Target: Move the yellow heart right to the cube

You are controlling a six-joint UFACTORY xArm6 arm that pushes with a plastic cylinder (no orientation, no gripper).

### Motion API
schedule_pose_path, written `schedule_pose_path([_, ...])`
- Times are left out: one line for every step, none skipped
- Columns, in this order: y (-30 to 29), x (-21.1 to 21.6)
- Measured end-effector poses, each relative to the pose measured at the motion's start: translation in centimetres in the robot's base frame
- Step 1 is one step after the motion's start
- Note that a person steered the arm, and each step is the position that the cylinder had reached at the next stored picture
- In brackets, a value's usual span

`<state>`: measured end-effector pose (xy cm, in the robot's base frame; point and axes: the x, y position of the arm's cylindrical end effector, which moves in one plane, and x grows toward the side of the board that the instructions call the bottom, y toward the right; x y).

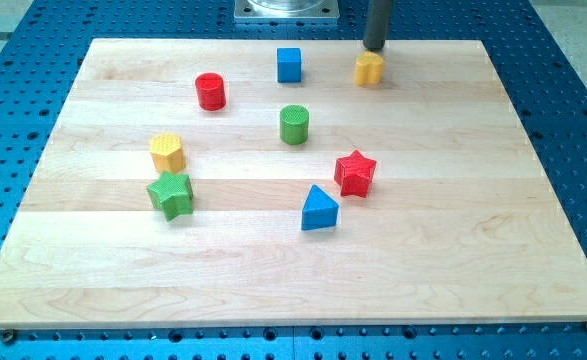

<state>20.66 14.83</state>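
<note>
Touching yellow heart (369, 68) at upper right with my tip (375, 48), gripperless, blue cube (289, 64) well apart leftward, push pending.

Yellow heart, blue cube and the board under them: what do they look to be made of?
Yellow heart: probably plastic, matte, with fine ridged faces that suggest 3D printing. My tip stands just above it in the view. Blue cube: the same matte, solid-coloured look, likely plastic. Board: pale wood, smooth, with visible grain and plank seams.

bright, even light | soft short shadows under blocks | sharp, slight grain
</note>
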Motion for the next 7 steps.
schedule_pose_path([3.8,5.8])
schedule_pose_path([1.3,7.6])
schedule_pose_path([-0.2,7.4])
schedule_pose_path([-3.6,7.1])
schedule_pose_path([-4.4,5.0])
schedule_pose_path([-4.8,2.9])
schedule_pose_path([-11.1,1.6])
